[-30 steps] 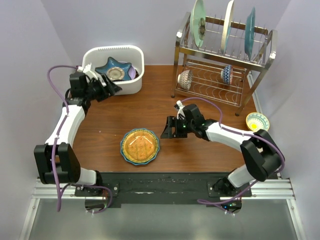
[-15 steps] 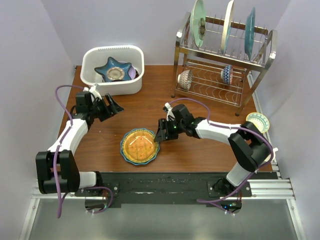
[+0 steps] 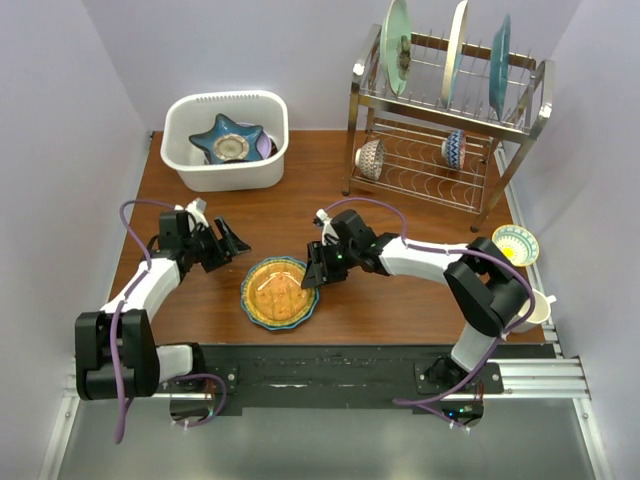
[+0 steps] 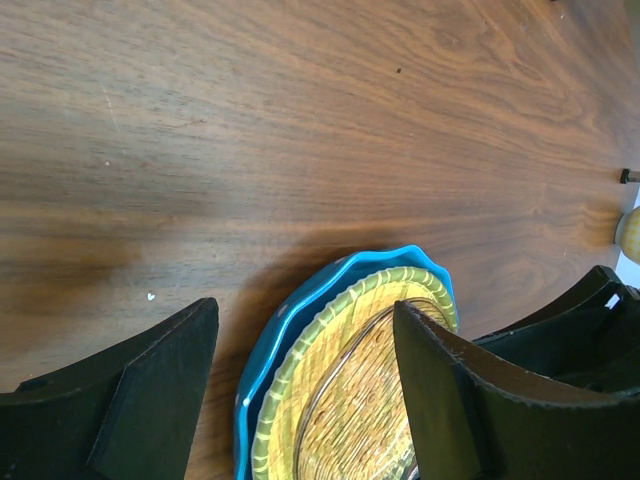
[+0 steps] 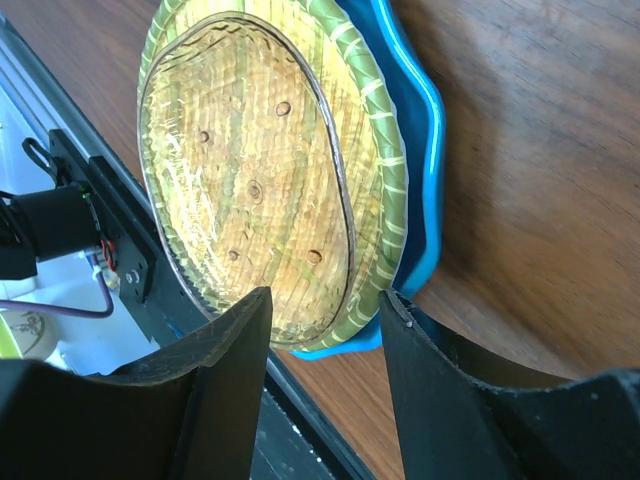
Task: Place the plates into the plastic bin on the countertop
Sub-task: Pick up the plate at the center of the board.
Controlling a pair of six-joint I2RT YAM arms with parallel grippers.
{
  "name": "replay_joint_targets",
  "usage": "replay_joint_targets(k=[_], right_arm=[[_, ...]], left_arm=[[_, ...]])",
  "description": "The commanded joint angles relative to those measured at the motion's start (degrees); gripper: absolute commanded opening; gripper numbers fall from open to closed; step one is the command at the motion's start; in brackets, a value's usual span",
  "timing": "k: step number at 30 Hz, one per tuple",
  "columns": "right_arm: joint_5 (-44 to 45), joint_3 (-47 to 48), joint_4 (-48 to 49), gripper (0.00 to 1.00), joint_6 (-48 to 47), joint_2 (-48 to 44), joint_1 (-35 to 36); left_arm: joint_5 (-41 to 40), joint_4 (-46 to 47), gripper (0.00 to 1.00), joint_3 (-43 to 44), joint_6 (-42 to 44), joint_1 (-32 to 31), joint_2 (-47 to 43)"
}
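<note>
An amber plate (image 3: 279,293) with a blue-green rim lies flat on the countertop (image 3: 300,205), near its front edge. My right gripper (image 3: 312,270) is at the plate's right rim. In the right wrist view that plate (image 5: 260,180) has its edge between the right gripper's (image 5: 325,298) jaws, which stand open with a gap on both sides. My left gripper (image 3: 229,243) hovers open just up-left of the plate. Its wrist view shows the left gripper (image 4: 305,310) with the plate's (image 4: 340,390) rim below the fingers. The white plastic bin (image 3: 225,178) at the back left holds a blue star-shaped plate (image 3: 228,140).
A steel dish rack (image 3: 440,160) stands at the back right. Three plates (image 3: 396,45) are upright on its top tier and two small bowls (image 3: 371,157) lie below. Another bowl (image 3: 515,243) and a white mug (image 3: 540,305) sit at the right edge.
My left gripper came down from the bin to beside the amber plate. My right gripper slid left to the plate's rim, and its jaws narrowed.
</note>
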Motion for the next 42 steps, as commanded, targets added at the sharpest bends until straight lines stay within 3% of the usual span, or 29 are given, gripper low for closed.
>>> replay_joint_targets(k=[1, 18, 26, 30, 34, 42], right_arm=[[1.5, 2.9, -1.7, 0.51, -1.8, 0.9, 1.0], [2.3, 5.0, -3.0, 0.51, -2.7, 4.4, 2.5], [0.5, 5.2, -0.7, 0.45, -1.3, 7.5, 2.8], [-0.4, 4.9, 0.6, 0.35, -0.5, 8.1, 2.9], [-0.2, 4.1, 1.9, 0.17, -0.3, 7.0, 2.9], [1.9, 3.9, -0.2, 0.07, -1.3, 3.3, 2.8]], left_arm=[[-0.9, 1.6, 0.75, -0.8, -0.9, -0.2, -1.8], [0.3, 4.6, 0.72, -5.0, -2.2, -1.8, -0.4], [1.1, 5.9, 0.70, -6.1, -2.4, -2.1, 0.7], [2.0, 7.0, 0.70, -6.7, -3.1, -2.1, 0.8], [2.2, 7.4, 0.70, -6.7, -3.3, -2.1, 0.7], [1.5, 7.7, 0.70, -5.5, -3.9, -2.1, 0.6]])
